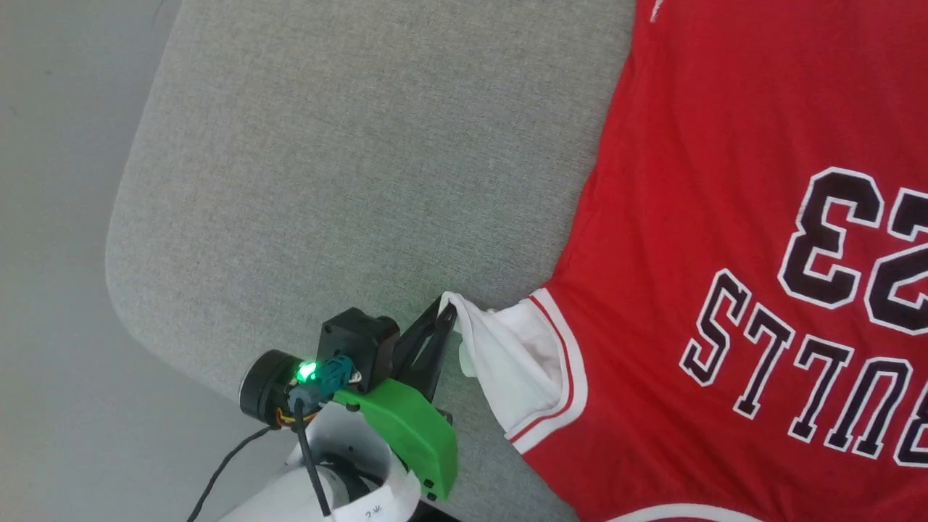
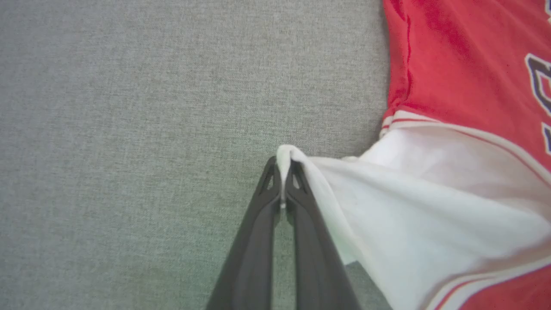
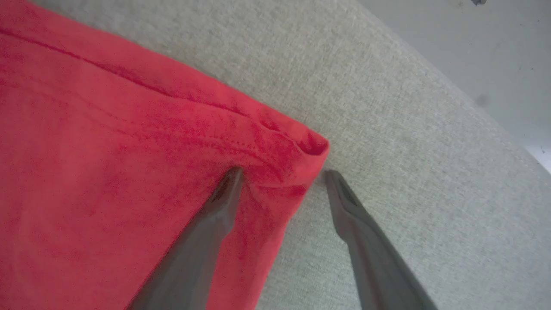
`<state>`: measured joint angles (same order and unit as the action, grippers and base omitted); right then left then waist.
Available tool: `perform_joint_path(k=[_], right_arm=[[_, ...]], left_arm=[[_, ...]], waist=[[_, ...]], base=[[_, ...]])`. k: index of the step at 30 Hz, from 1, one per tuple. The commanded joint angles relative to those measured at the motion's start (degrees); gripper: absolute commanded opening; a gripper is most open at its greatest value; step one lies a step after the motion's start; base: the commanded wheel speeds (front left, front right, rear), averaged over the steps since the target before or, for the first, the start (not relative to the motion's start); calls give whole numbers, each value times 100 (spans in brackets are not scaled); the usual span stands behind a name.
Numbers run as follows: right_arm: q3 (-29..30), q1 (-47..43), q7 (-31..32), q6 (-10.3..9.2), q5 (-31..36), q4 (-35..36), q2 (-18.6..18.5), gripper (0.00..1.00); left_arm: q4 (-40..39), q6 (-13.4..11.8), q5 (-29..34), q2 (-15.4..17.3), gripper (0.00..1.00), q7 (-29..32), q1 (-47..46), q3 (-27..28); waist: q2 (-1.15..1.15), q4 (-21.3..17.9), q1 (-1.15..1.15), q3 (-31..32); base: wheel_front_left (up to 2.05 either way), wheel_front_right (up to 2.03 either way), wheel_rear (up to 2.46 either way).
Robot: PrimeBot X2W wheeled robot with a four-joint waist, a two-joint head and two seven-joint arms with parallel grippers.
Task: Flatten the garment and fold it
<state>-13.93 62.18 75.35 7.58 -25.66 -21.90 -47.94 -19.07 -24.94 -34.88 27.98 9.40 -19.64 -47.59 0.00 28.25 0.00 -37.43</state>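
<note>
The step in hand looks like flattening, with no fold made yet. The garment lies print-up on the grey tabletop. Its red body is mostly smooth, and "BULLS 23" reads upside down from the robot's side, so the hem lies toward the far edge. The white sleeve on the robot's left is bunched and drawn to a point aimed at the tabletop's near left rounded corner.

The left gripper has its jaws together, clamped on the very tip of that sleeve. In the left wrist view a nub of white cloth pokes out between the dark fingers. The arm comes in over the near edge, its pale forearm and green bracket low, fingers pointing away and slightly right, close above the tabletop.

The right gripper has its jaws wide apart, straddling a red hem corner and holding nothing. One finger lies over the cloth and the other over bare tabletop; I cannot tell whether either touches. Beyond it lie the tabletop's edge and the pale floor.

Next, the sleeve probably needs drawing outward toward the left edge and laying flat before release, gently enough not to drag the body. The right jaws would have to close on the hem corner to hold tension.
</note>
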Motion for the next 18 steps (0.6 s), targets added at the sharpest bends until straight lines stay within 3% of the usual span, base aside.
perform_joint_path(k=[1, 11, 18], right_arm=[[-130, -451, 182, -9, 18, -209, 82, 0], [60, -879, 252, -9, 26, 125, 15, 0], [-118, -1398, -166, -9, -174, 8, 69, 0]], left_arm=[[23, 8, -32, -51, 0, -46, -90, 0], [170, 12, -105, -5, 0, -40, -111, 67], [361, 6, -180, 169, 0, 125, -143, 141]], waist=[[0, 42, 0, -41], [0, -158, 0, 191], [0, -598, 0, 893]], base=[[0, 0, 0], [0, 0, 0], [0, 0, 0]])
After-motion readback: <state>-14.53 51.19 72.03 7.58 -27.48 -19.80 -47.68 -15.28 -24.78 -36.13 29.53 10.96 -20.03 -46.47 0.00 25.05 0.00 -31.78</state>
